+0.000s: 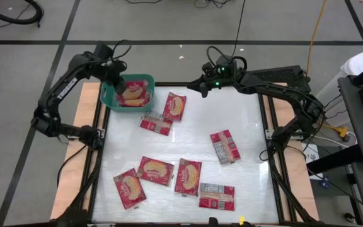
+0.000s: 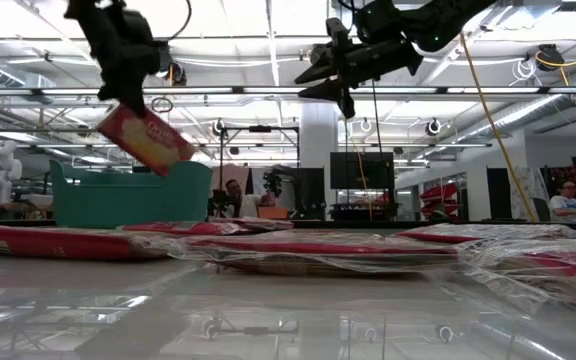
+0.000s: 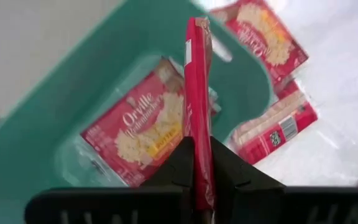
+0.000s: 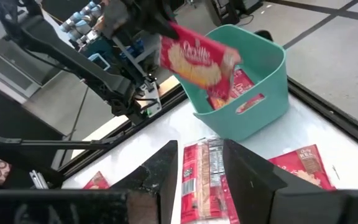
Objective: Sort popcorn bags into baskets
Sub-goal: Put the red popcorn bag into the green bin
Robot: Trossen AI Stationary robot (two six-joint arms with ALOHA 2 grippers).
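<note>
My left gripper (image 2: 128,85) is over the teal basket (image 1: 109,101) at the table's far left and is shut on a red popcorn bag (image 2: 146,138), also seen in the right wrist view (image 4: 197,59). One more bag (image 3: 135,130) lies flat inside the basket. My right gripper (image 1: 201,87) hangs open, high over the far edge of the table; in its wrist view (image 4: 199,146) a loose bag (image 4: 201,183) lies on the table far below its fingers. Several other bags lie flat on the table, among them one (image 1: 174,106) beside the basket. My left gripper pinches the held bag between its two fingers, one on each flat face, at the bag's upper end (image 3: 199,155). The fingers come from above, pointing down. The bag hangs tilted below them, edge-on to the wrist camera, lifted clear over the basket's opening.
Loose bags lie at mid-table (image 1: 224,146) and along the near side (image 1: 155,170), (image 1: 188,176), (image 1: 129,188), (image 1: 217,195). Two overlap right of the basket (image 1: 156,123). Bare white table shows between the groups. People sit in the room beyond the table.
</note>
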